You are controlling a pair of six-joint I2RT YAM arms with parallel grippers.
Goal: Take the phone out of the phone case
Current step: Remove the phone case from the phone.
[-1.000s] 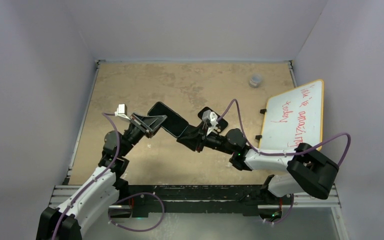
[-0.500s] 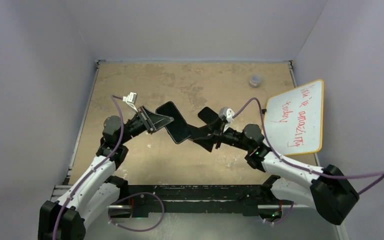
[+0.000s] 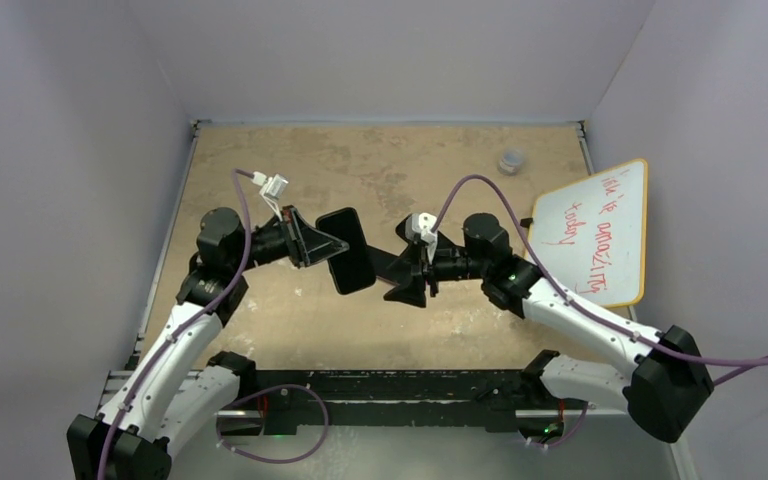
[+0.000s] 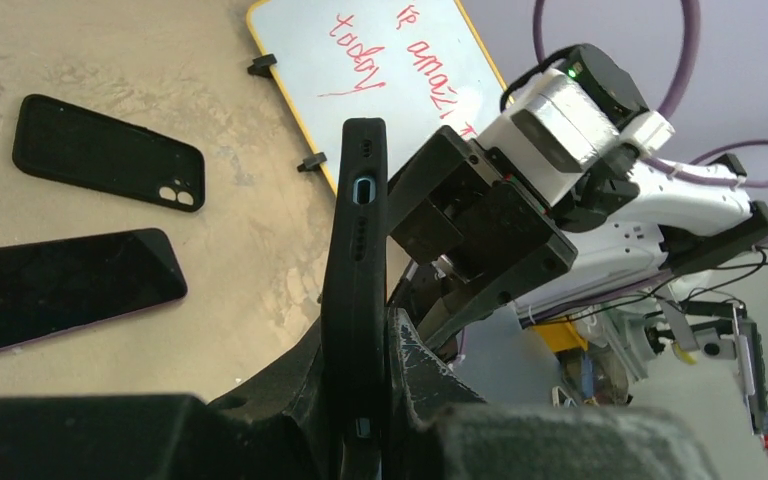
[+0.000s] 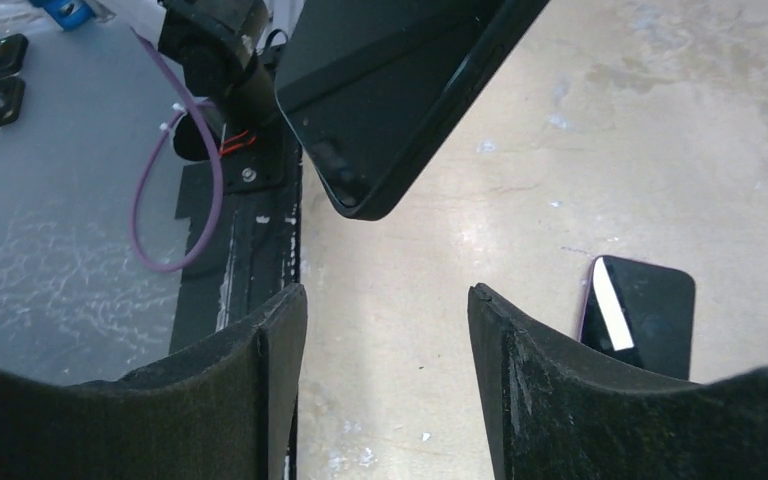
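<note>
Phone case (image 3: 346, 250), with the phone seated inside it, is held off the table (image 3: 260, 160) with one edge turned toward our left wrist camera. Our left gripper (image 4: 358, 385) has its jaws clamped tight on the case's two faces. Our right gripper (image 5: 385, 300) hangs just beside it, jaws spread wide and holding nothing. The tabletop lies under both. A second black case (image 4: 108, 152) and a bare phone (image 4: 65, 285) lie flat, apart. The whiteboard (image 3: 592, 232) sits at the right edge.
</note>
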